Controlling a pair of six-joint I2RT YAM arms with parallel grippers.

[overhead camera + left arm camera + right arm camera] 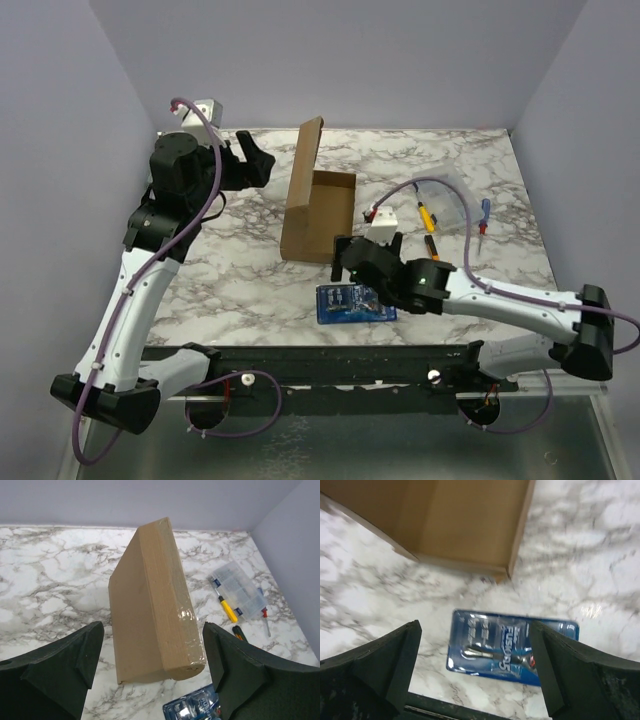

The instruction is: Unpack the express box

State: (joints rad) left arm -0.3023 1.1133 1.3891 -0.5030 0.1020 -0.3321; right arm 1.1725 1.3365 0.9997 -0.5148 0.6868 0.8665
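The express box (322, 210) is a brown cardboard mailer at the table's middle, its lid (303, 180) standing upright on the left side. Its tray (465, 525) looks empty in the right wrist view. A flat blue razor pack (352, 303) lies on the marble just in front of the box. My right gripper (475, 645) hovers open over the pack (512, 647), with nothing between the fingers. My left gripper (152, 647) is open too, raised to the left of the box and facing the lid's taped outer face (150, 615).
A clear compartment case (455, 200) sits right of the box, with a yellow-handled screwdriver (426, 215), a black-and-orange one (432, 247) and a blue one (485, 213) around it. Purple walls close in the back and sides. A black rail (330, 360) runs along the near edge.
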